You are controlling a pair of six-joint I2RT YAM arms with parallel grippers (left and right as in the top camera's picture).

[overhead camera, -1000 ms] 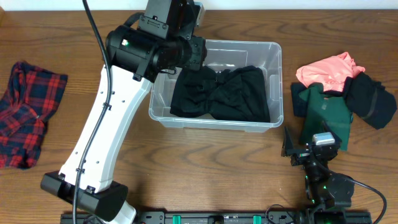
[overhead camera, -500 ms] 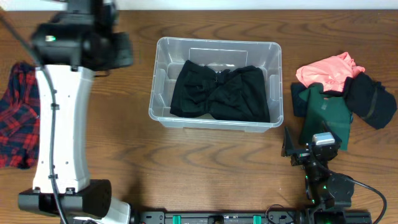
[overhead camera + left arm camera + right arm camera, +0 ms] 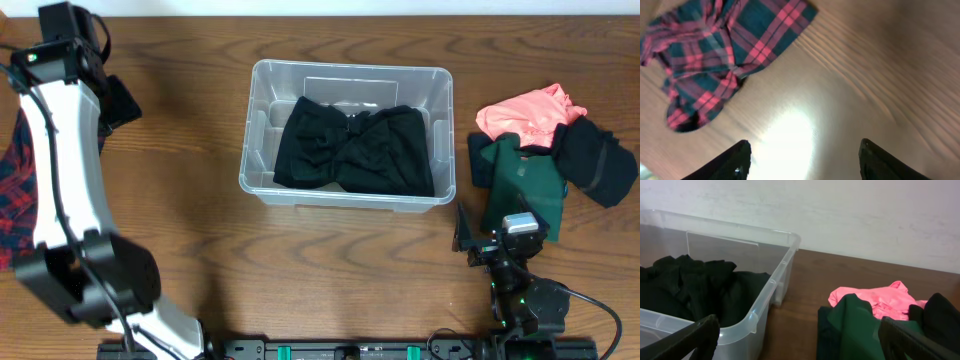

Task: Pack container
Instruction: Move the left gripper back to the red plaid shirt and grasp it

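The clear plastic container (image 3: 257, 150) stands at the table's middle back with a black garment (image 3: 355, 150) lying in it. My left gripper (image 3: 118, 102) is far left, open and empty. In the left wrist view its fingers (image 3: 805, 152) hover over bare wood, and a red plaid shirt (image 3: 725, 50) lies ahead to the left. My right gripper (image 3: 470, 238) is open and empty, low at the front right. The right wrist view shows its open fingers (image 3: 800, 337), the container's corner (image 3: 775, 287) and the black garment (image 3: 695, 287).
A pile of clothes lies right of the container: a pink piece (image 3: 530, 112), a dark green piece (image 3: 525, 185) and a black piece (image 3: 600, 165). The plaid shirt (image 3: 12, 190) lies at the left edge, partly hidden by my left arm.
My left arm has swung from over the container's left end to the far left, above the plaid shirt. The black garment stays in the container. The right arm has not moved.
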